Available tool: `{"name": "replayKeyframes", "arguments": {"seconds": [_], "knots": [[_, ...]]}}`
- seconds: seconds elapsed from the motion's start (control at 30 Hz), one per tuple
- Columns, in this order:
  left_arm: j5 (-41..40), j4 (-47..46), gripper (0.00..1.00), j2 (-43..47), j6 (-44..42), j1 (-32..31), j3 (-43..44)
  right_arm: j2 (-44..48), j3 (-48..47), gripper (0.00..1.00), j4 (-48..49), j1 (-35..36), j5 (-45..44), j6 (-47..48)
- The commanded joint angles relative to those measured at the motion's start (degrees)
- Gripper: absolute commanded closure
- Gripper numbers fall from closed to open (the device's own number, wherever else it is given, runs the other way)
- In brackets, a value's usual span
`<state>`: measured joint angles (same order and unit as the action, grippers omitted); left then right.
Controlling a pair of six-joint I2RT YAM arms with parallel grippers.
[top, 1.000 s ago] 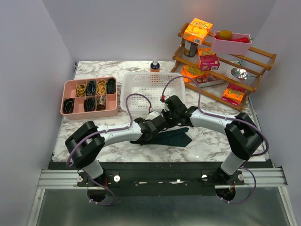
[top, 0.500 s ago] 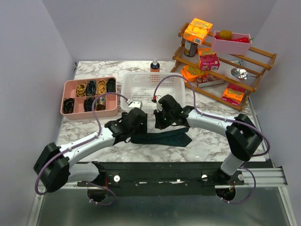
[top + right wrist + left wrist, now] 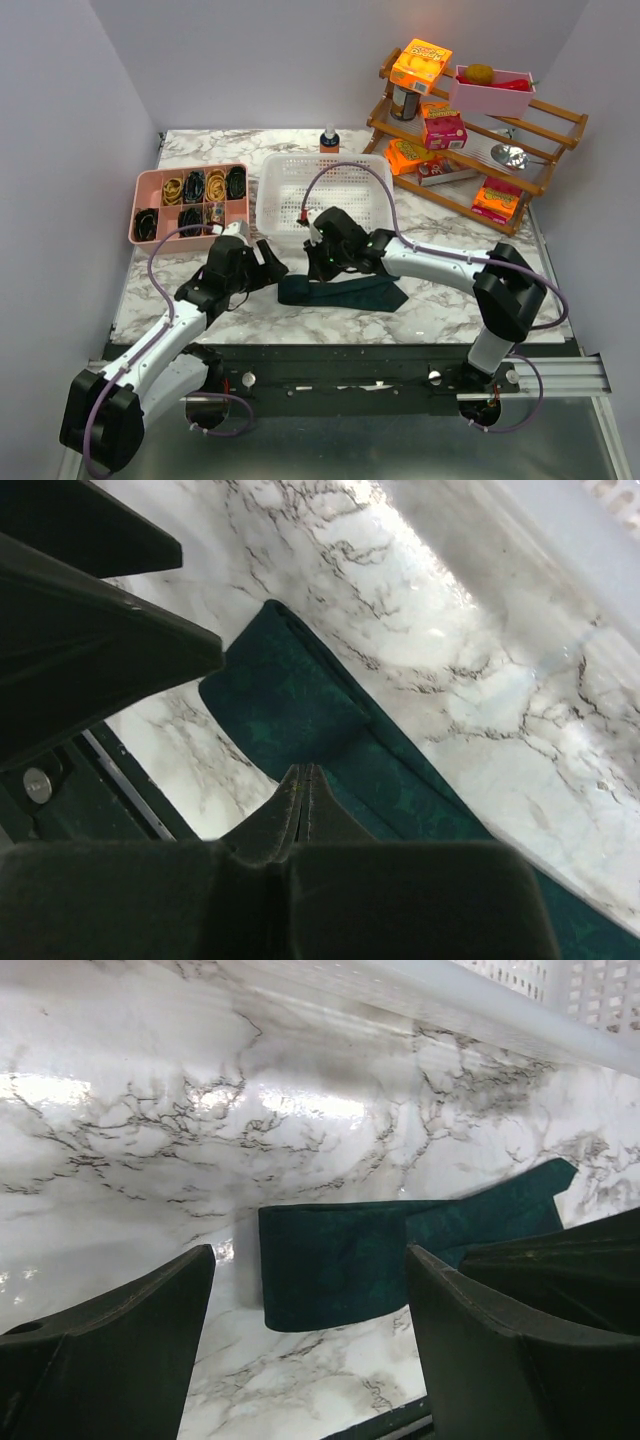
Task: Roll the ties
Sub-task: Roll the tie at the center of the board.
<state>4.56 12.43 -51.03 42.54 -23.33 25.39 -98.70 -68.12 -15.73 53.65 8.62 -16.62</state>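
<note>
While the dark teal tie (image 3: pixel 345 292) lies flat on the marble table (image 3: pixel 450 310), just in front of the white basket (image 3: pixel 325 185), both arms are bent low over it. The tie is folded at its left end, so a second layer lies on top of the first one; the left wrist camera shows this rounded fold (image 3: pixel 330 1270) clearly, with the fabric going away to the right. The left gripper (image 3: pixel 310 1360) is released, its two dark fingers standing wide apart, one on each side of the folded end, and they do not touch the cloth. It sits to the left of the tie. The right gripper (image 3: pixel 303 780) is clenched, the fingertips pressed together in one thin line, and it hangs directly above the tie near the fold; I cannot tell if any cloth is caught between them. Left of the basket stands a pink tray (image 3: pixel 190 238) with small compartments, and a wooden rack (image 3: pixel 470 130) with food boxes is at the far right corner.
</note>
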Motion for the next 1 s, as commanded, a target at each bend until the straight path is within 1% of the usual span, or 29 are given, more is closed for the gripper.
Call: {"name": "replayKeyframes", "arguments": {"seconds": [0.0,0.1,0.13,0.2,0.23,0.27,0.37,0.53,0.63,0.83,0.93,0.97], "knots": [[5.3,-2.3,0.14,0.9,-0.7,0.7,0.9,2.0,4.2,0.99,-2.9,-0.6,-10.9,-1.1],[4.7,-0.8,0.13,-0.4,-3.3,0.7,2.6,6.0,8.2,0.98,-3.1,-4.3,-13.1,-3.6],[4.6,-0.3,0.13,-0.8,-3.9,0.7,3.4,7.0,11.1,0.97,-3.1,-7.2,-13.1,-4.2],[4.4,-0.1,0.13,-1.9,-4.9,0.7,4.0,10.3,13.8,0.89,-3.0,-10.0,-13.2,-5.6],[4.6,-0.7,0.13,-2.1,-5.1,0.7,4.1,11.1,16.3,0.76,-2.9,-12.2,-13.7,-5.8],[4.7,-1.1,0.13,-2.4,-5.3,0.7,4.1,13.1,17.2,0.59,-2.7,-13.2,-14.9,-6.1],[5.4,-2.1,0.13,-3.6,-5.8,0.7,4.2,15.5,20.5,0.37,-2.7,-16.5,-16.0,-6.9],[6.3,-3.5,0.13,-5.0,-6.4,0.7,4.1,17.9,24.3,0.35,-2.2,-23.3,-13.7,-8.3],[6.7,-4.0,0.13,-5.4,-6.7,0.7,3.9,17.9,26.3,0.34,-0.8,-26.6,-10.5,-8.1],[6.7,-4.2,0.13,-5.2,-6.9,0.7,3.5,16.3,28.1,0.36,1.0,-28.5,-6.4,-9.8],[6.7,-4.3,0.13,-4.6,-6.8,0.7,3.1,15.7,28.4,0.38,2.0,-29.2,-4.9,-10.2],[6.8,-4.4,0.13,-4.5,-6.7,0.7,2.9,15.6,28.4,0.41,2.1,-29.4,-4.4,-10.4]]}}
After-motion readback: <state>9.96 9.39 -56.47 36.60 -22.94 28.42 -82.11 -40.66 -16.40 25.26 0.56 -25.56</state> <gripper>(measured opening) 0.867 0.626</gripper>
